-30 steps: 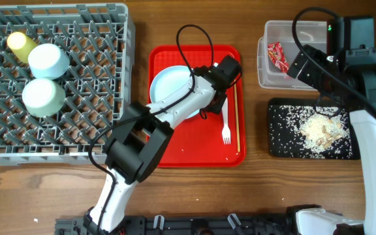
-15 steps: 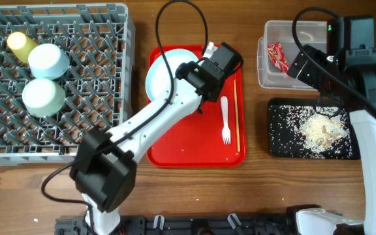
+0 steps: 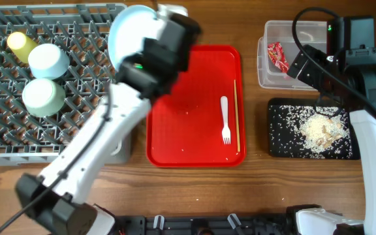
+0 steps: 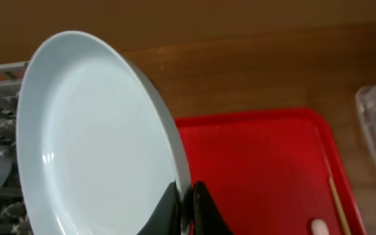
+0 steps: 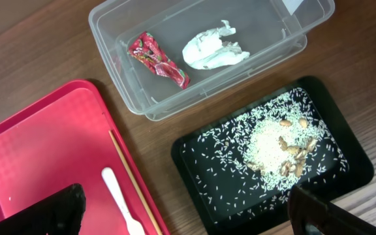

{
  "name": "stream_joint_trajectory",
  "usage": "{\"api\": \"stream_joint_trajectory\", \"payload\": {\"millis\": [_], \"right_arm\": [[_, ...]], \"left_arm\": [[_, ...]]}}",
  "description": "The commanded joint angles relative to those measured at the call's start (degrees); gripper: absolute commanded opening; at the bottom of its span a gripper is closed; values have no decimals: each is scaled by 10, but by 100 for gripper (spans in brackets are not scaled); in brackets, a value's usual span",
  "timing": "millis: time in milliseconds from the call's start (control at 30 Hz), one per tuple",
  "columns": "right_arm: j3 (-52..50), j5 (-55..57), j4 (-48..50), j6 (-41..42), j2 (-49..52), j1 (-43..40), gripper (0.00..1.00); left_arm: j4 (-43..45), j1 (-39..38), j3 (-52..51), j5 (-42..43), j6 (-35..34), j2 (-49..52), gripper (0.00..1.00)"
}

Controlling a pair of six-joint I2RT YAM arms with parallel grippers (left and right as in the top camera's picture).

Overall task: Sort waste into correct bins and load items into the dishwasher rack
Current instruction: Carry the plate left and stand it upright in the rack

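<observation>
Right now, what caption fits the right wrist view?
Sorted waste: wrapper and tissue in clear tub, rice on black tray.

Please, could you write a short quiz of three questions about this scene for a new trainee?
1. True or false: the left end effector grips the plate by its rim.
2. Where does the red wrapper lie? A) clear tub B) black tray C) grey rack
3. Fill in: on the red tray, the fork lies beside a thin wooden ____.
Key: 1 true; 2 A; 3 stick.
</observation>
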Motion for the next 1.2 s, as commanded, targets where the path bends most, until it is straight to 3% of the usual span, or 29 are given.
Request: {"api": "stream_joint_trajectory", "payload": {"millis": [0,133,300,600,800,1067,1167], "right_arm": [[3,11,1,-5,4,-1,100],[3,11,1,-5,4,-1,100],[3,11,1,-5,4,-1,100],[3,11,1,-5,4,-1,100],[3,11,1,-5,4,-1,100],[3,11,1,-5,4,-1,100],[3,11,1,-5,4,-1,100]], "left_arm": [[16,99,-1,225,27,-14,4],[49,208,-1,394,26,-13,4],[90,331,-1,532,24,6,4],[153,414,-1,731,19,117,4],[175,438,-1,734,-2,146,4],[178,482,-1,737,-83,142,8],[176,506,-1,752,-101,113,22]]}}
